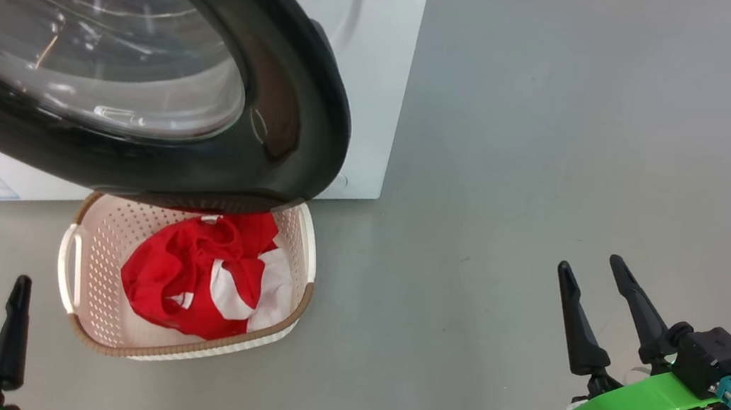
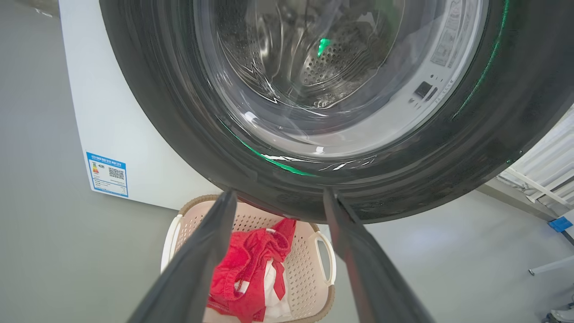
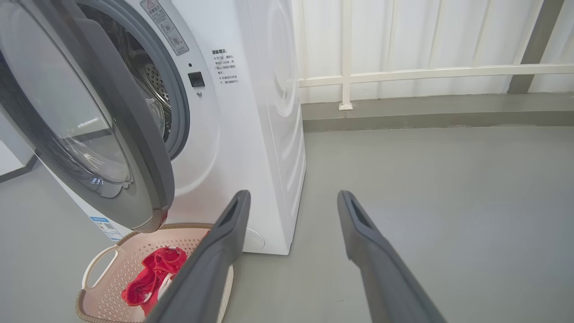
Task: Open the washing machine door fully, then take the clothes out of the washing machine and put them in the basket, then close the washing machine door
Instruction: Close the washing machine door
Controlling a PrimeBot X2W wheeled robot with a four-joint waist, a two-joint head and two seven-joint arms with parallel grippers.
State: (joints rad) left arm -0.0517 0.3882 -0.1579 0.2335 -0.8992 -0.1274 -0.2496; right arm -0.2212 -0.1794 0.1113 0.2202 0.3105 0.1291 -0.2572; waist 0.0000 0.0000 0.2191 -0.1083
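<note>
Red-and-white clothes lie in the basket, on the floor under the swung-open washing machine door. Drum, seen through the glass, looks empty. Left gripper and right gripper: fingers apart, holding nothing, clear of the door. Judged: 1 step left, closing. Next move calls for pressing the black rim toward the washing machine

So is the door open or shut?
Open. The washing machine door stands swung out from the washing machine, drum showing behind it.
</note>
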